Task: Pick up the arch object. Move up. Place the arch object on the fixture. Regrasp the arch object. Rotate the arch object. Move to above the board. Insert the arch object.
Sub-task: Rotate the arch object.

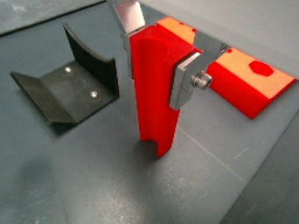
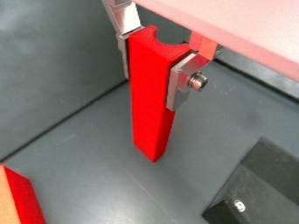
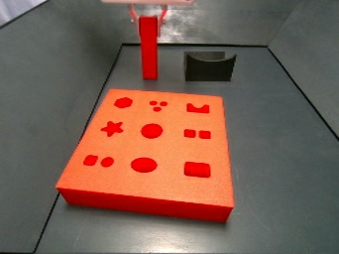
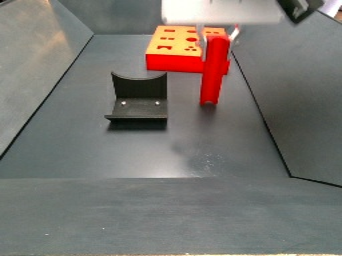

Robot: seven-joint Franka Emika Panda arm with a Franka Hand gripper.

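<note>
The arch object (image 1: pixel 156 92) is a slim bright red bar, standing upright, with its notched end face up between the fingers (image 2: pixel 153 96). My gripper (image 1: pixel 158 54) is shut on its upper end; the silver fingers (image 2: pixel 184 81) clamp both sides. In both side views the bar (image 3: pixel 150 45) (image 4: pixel 214 72) hangs upright with its lower end at or just above the dark floor. The fixture (image 1: pixel 68 83) (image 3: pixel 208 65) (image 4: pixel 136 100) stands beside the bar, apart from it. The board (image 3: pixel 153 149) (image 4: pixel 181 45) lies flat, with shaped holes.
The bin's grey walls (image 3: pixel 79 69) rise around the dark floor (image 4: pixel 174 150). A corner of the board (image 1: pixel 251 80) shows behind the gripper, and another edge (image 2: pixel 21 201) shows in a wrist view.
</note>
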